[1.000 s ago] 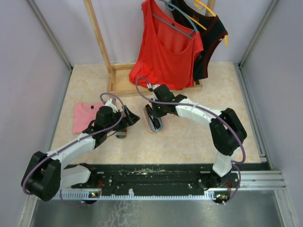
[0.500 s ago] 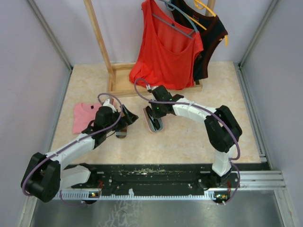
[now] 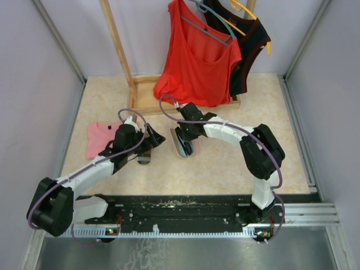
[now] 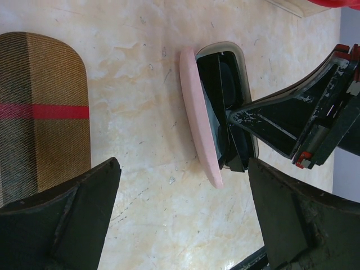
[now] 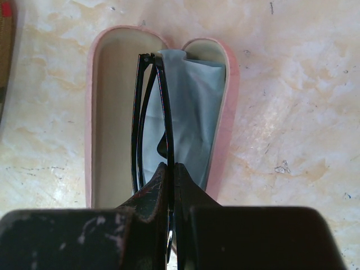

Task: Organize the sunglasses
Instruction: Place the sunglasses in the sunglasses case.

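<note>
Casing step: right tool [image 5: 170, 167] clamped on black sunglasses [image 5: 151, 112], standing edgewise inside open pink case [image 5: 91, 112], mid-table. Left tool [image 4: 183, 180] apart, empty. Next, likely: release, shut lid

Both arms reached inward toward the pink case [image 3: 183, 148].
The right arm arched up from its base, elbow raised, wrist tipped down over the case. The right gripper [image 5: 170, 169] had its fingers pinched together on the black-framed sunglasses [image 5: 147, 112] lying in the case. The left arm stretched low and forward. The left gripper [image 4: 183, 163] sat just left of the case with its fingers [image 4: 84, 208] spread wide apart.
</note>
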Motion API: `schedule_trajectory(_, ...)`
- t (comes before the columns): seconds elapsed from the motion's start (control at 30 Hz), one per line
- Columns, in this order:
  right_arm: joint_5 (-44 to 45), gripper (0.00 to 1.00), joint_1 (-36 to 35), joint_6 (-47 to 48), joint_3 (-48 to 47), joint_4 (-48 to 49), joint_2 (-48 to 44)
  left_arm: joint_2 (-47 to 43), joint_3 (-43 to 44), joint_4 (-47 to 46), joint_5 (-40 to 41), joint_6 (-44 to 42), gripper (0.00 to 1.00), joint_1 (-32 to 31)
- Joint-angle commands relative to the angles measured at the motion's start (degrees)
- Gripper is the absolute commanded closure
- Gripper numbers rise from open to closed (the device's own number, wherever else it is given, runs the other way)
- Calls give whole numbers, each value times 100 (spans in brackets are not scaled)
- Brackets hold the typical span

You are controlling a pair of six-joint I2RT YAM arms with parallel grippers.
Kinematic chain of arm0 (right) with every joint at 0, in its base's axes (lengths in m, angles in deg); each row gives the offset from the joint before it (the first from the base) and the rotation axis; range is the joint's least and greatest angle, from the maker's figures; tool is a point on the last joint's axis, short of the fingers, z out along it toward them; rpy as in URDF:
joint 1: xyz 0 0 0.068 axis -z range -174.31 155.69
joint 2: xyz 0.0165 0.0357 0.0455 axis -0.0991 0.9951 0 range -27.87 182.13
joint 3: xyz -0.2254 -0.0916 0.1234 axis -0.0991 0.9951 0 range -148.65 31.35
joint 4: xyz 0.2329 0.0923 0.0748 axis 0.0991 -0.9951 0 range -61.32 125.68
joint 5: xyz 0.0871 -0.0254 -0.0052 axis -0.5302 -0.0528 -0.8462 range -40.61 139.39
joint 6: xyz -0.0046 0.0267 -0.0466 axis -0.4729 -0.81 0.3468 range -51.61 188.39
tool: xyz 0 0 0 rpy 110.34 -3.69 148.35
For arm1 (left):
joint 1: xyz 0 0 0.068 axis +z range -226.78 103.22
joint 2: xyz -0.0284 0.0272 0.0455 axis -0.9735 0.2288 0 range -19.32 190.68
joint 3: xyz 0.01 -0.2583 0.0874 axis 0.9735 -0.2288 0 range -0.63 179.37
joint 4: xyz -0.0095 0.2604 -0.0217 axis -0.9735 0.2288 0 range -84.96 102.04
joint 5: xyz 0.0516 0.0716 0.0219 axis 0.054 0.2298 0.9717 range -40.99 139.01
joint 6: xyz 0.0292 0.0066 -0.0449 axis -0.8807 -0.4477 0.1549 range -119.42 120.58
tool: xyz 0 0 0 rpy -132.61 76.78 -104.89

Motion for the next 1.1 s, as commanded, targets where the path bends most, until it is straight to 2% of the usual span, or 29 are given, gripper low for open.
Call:
schedule_trajectory(0.0,229,100,46,-78,-256,184,49,175,271,-3,-206,-94,1,43)
schedule_trajectory(0.27,-26,100,219,-240,3,431,27,455,477,45,-383,-177,2,15)
schedule_trajectory(0.6,-786,100,642,-567,711,1205,-136,742,867,231,-421,-328,2,-111)
schedule_trajectory(1.07,-1216,94,1063,-1026,1650,1966,-570,1546,1569,82,-552,-366,0,-517)
